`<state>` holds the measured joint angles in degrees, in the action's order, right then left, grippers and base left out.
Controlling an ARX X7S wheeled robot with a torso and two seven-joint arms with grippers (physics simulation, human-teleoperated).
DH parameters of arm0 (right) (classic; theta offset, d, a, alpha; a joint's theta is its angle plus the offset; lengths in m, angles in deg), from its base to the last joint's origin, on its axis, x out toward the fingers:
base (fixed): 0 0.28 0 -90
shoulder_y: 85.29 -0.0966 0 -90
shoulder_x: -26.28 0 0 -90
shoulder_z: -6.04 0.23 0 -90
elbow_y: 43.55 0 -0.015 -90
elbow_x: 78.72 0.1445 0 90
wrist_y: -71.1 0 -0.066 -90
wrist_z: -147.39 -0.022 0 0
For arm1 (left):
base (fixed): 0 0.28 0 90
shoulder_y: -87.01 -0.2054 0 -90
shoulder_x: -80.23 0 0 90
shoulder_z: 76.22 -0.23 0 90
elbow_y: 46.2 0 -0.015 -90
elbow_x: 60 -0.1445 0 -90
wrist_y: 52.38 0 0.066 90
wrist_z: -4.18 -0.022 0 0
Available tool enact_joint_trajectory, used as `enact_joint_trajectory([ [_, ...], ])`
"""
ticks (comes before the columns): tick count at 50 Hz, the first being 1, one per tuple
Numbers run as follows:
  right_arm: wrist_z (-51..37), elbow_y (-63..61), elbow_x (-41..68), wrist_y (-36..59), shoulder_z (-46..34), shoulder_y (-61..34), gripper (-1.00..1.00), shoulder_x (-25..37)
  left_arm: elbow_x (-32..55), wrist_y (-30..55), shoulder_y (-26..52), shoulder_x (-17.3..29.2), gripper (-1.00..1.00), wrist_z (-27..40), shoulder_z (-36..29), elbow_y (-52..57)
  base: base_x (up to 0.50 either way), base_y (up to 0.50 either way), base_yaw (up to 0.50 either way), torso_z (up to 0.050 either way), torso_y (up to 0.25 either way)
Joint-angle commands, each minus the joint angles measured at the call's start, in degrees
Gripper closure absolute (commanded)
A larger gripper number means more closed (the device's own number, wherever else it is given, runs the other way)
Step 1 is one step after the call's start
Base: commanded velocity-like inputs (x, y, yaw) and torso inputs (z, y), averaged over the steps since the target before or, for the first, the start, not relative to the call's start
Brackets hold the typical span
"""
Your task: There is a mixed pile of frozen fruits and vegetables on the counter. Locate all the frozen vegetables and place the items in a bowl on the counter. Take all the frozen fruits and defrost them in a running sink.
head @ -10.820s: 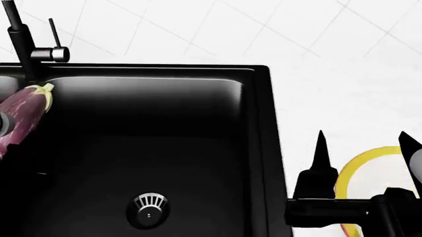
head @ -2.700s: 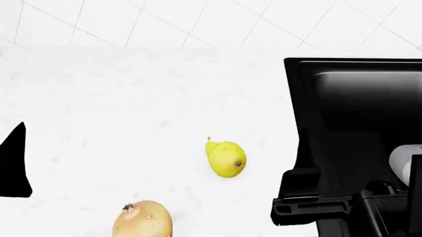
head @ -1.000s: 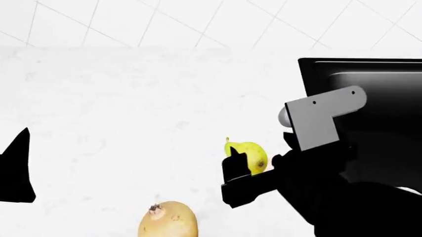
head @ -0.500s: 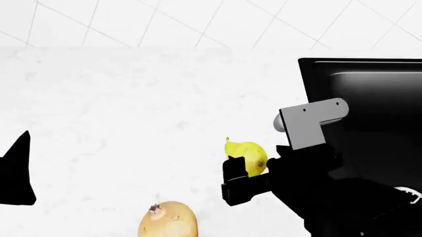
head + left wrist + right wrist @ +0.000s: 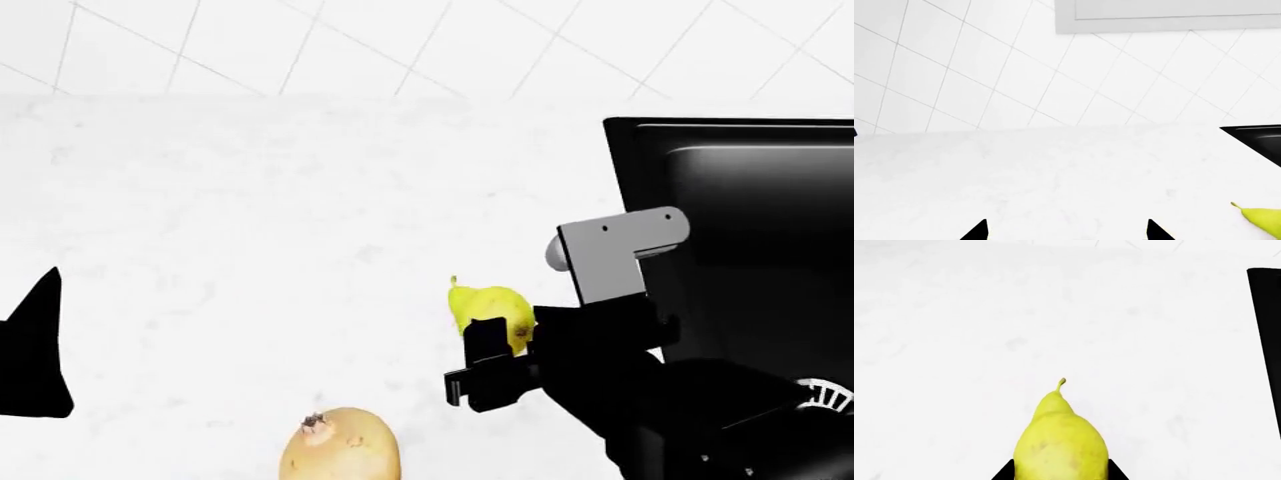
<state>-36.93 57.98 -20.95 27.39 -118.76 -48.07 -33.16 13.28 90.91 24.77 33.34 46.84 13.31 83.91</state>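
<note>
**Pear between the right jaws**

Counter (image 5: 240, 200) carries everything; the black sink (image 5: 747, 220) is set into its right end. A tan-yellow fruit (image 5: 340, 445) lies at the near edge. The yellow pear (image 5: 1061, 445) lies beside the sink's left rim, stem pointing away, with the right gripper (image 5: 1061, 472) clamped on its wide end. The left gripper (image 5: 1064, 231) hangs well apart, jaws spread.

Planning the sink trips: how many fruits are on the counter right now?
2. A pear lies beside the sink, between the right pincer's fingers. A tan fruit lies nearer the robot. Others may be out of frame.
</note>
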Motion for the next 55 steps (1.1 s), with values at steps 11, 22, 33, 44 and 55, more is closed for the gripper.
enact_joint_trajectory([
  [11, -1.24, -6.88, 1.42, 1.53, 3.50, -0.20, 1.00, 1.09, -0.13, -2.10, -0.48, -0.59, -1.00, -1.26, 1.73, 0.25, 0.00, 0.00, 0.00, 0.000, 0.000],
  [22, -10.32, -19.70, 10.33, 6.47, 10.19, -0.29, 1.00, 6.78, 3.48, -0.19, 2.48, 2.03, -1.00, -2.81, 1.10, 1.83, 0.00, 0.00, 0.00, 0.000, 0.000],
  [33, -18.46, -28.08, 19.25, 10.23, 15.62, -1.97, 1.00, 10.62, 15.59, 3.12, 8.79, 2.17, -1.00, -0.30, -2.59, 4.25, 0.00, 0.00, 0.00, 0.000, 0.000],
  [44, -21.76, -31.55, 23.72, 9.82, 19.00, -0.88, 1.00, 12.55, 19.26, 5.08, 12.39, -0.21, -1.00, 1.47, -7.42, 6.41, 0.00, 0.00, 0.00, 0.000, 0.000],
  [55, -24.39, -35.40, 27.44, 9.07, 21.94, 1.86, 1.00, 15.24, 20.41, 6.76, 12.70, -3.92, -1.00, 2.24, -12.67, 8.45, 0.00, 0.00, 0.00, 0.000, 0.000],
])
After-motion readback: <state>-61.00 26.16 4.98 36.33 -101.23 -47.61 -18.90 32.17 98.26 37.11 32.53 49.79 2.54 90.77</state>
